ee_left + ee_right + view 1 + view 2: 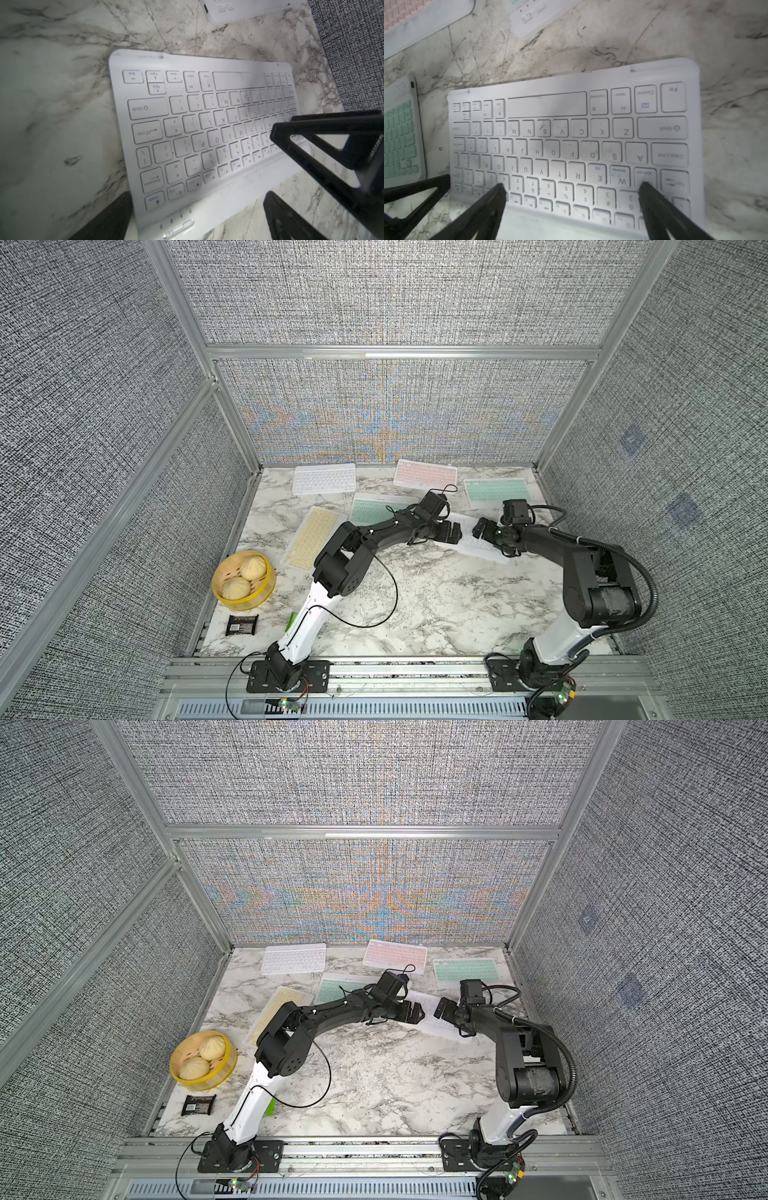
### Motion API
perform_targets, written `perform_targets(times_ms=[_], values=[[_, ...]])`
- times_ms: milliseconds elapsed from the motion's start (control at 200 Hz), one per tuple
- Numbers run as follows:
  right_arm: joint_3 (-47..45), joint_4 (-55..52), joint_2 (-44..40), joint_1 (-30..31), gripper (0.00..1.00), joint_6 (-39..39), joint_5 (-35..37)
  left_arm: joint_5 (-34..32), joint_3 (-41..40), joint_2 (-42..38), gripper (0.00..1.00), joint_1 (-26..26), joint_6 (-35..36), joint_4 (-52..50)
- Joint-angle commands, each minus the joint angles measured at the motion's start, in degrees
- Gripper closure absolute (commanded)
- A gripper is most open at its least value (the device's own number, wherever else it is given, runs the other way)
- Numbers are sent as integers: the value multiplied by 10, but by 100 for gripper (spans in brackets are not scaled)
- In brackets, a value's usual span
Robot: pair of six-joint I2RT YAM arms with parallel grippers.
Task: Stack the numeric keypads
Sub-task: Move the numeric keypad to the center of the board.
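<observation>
**A:** How do the jaws stand?

**B:** Both pairs are spread wide and pinch nothing. In both top views the left gripper point(454, 533) and the right gripper point(481, 528) face each other right of centre. They are over opposite ends of a white keypad point(480, 551) that lies askew on the marble table point(436, 605).

**A:** And the other keypads?

**B:** Each lies flat on its own. A second white keypad point(324, 477) is at the back left, a pink keypad point(424, 474) at the back centre and a mint keypad point(495, 491) at the back right. A second mint keypad point(370, 508) is partly under the left arm, and a yellow keypad point(309, 537) is left of centre. The bun basket point(243, 580) sits lower left, with a dark packet point(242, 624) just below it.

**A:** What does the left wrist view show?

**B:** The white keypad fills the middle of the frame, and its Delete corner sits near the bottom edge. One blurred finger point(108, 220) is lower left and its mate is lower right, well apart. The right gripper's triangular finger reaches in from the right edge, over the keypad's far end.

**A:** And the right wrist view?

**B:** Two black fingers point(488, 205) rise from the bottom edge, with their tips far apart over the number row. I cannot tell whether they touch the keys. The second mint keypad is at the left edge and the pink keypad is in the upper left corner.
</observation>
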Motion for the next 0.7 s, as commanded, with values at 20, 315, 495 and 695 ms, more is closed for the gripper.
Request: perform_targets(times_ms=[20,315,495,695], values=[[-27,-25,7,58,2,53,-94,45,-62,-30,1,-4,-37,13],[-81,-5,-36,156,2,114,-92,-15,-275,-165,1,-3,-103,69],[-103,-12,-76,224,2,153,-81,-76,-393,-259,1,2,-151,70],[-122,-19,-102,280,2,187,-69,-148,-479,-350,1,4,-202,24]])
